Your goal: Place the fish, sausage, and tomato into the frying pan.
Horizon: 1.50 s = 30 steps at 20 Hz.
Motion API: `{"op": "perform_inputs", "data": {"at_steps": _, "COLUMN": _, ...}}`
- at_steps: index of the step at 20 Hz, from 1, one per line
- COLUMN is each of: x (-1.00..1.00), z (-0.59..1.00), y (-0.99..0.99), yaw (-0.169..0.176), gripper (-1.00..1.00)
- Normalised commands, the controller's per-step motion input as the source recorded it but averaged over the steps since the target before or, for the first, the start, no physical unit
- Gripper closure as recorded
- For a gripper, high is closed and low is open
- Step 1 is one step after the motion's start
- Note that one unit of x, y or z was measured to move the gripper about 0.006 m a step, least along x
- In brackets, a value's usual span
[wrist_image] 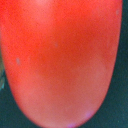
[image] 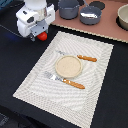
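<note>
Hovering at the placemat's (image: 65, 67) far corner, the claw (image: 40, 36) is about to grip the tomato (image: 43, 36) for carriage toward the frying pan (image: 90, 15).

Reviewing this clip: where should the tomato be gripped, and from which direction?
Across its widest middle, from straight above. The tomato is a small smooth ball on the dark surface beside the placemat, so lower or higher holds would likely slip. The gripper sits right over it; the fingers are hidden.

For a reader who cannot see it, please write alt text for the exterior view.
A white robot gripper hangs over a small round red tomato beside a striped cloth placemat holding a round tan plate; a shallow blue-grey frying pan sits behind.
</note>
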Motion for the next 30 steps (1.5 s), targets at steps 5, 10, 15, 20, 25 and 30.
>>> {"op": "perform_inputs", "data": {"at_steps": 5, "x": 0.01, "z": -0.13, "y": 0.2, "yaw": -0.037, "gripper": 1.0}}
{"op": "perform_inputs", "data": {"at_steps": 10, "x": 0.03, "z": -0.13, "y": 0.2, "yaw": -0.05, "gripper": 1.0}}
{"op": "perform_inputs", "data": {"at_steps": 15, "x": 0.03, "z": 0.77, "y": 0.4, "yaw": -0.039, "gripper": 1.0}}
{"op": "perform_inputs", "data": {"at_steps": 20, "x": 0.62, "z": 1.0, "y": 0.66, "yaw": -0.042, "gripper": 1.0}}
{"op": "perform_inputs", "data": {"at_steps": 25, "x": 1.0, "z": 1.0, "y": 0.53, "yaw": 0.0, "gripper": 1.0}}
{"op": "perform_inputs", "data": {"at_steps": 30, "x": 1.0, "z": 1.0, "y": 0.34, "yaw": 0.0, "gripper": 1.0}}
